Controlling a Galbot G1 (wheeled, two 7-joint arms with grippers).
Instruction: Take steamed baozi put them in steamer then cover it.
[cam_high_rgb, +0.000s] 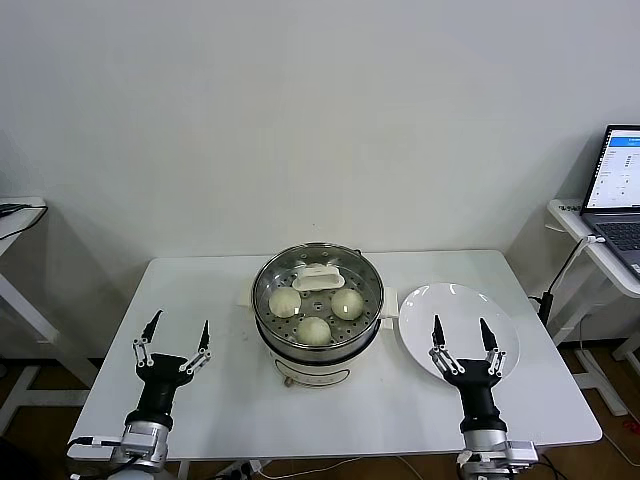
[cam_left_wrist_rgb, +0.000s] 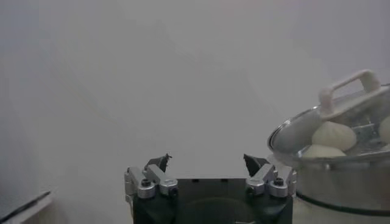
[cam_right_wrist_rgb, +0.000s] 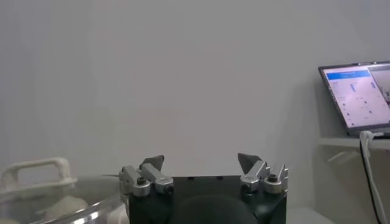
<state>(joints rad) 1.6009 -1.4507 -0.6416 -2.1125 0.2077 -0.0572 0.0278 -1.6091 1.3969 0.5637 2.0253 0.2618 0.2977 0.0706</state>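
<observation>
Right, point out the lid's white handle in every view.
Head view: the white handle sits atop the cover, centre of the table.
Left wrist view: handle at the picture's right edge.
Right wrist view: handle at the lower left edge.
Shared landmark: the cover's handle itself.

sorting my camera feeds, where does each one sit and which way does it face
Head view: above, facing down at the table; shows steamer, plate, left gripper and right gripper, both open.
Left wrist view: behind the left gripper, facing the wall, steamer beside.
Right wrist view: behind the right gripper, facing wall and laptop.
Shared: lid appears in all three.
</observation>
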